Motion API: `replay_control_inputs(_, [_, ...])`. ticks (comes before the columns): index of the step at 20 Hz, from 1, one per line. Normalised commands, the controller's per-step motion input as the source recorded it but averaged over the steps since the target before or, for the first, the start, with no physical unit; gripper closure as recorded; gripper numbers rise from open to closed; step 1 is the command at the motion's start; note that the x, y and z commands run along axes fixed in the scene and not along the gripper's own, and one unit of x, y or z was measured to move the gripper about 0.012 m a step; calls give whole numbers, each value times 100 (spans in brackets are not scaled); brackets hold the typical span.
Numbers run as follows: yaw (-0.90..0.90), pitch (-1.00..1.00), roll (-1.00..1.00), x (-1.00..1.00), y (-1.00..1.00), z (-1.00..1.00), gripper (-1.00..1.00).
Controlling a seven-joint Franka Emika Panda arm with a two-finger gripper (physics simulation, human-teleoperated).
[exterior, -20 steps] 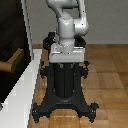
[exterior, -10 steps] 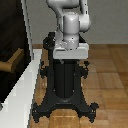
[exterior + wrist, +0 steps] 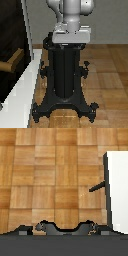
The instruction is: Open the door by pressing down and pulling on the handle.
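Note:
The door (image 3: 11, 30) is a tall dark panel with a pale frame, standing at the exterior view's left. Its tan handle (image 3: 10, 63) juts out low on the panel. My gripper (image 3: 72, 36) shows only as a grey-white hand over the black pedestal, well to the exterior view's right of the handle and touching nothing. Its fingers are hidden, so I cannot tell whether they are open or shut. In the wrist view the door's pale frame (image 3: 118, 188) fills one side, and a thin dark bar (image 3: 97, 187) sticks out from it.
The black ribbed pedestal (image 3: 65, 75) with splayed feet stands on the wooden floor (image 3: 107, 75) directly under the arm. Its feet (image 3: 65, 227) also show in the wrist view. A wide pale sill (image 3: 22, 95) runs along the door's foot.
The hand has risen slightly above the pedestal. The door and handle have not moved.

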Motion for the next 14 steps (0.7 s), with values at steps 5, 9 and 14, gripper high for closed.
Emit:
replay_control_inputs(5, [0,0,0,0,-20,60,-100])
replay_control_inputs(9, [0,0,0,0,-50,0,-100])
replay_control_inputs(14, [0,0,0,0,-80,0,-100])
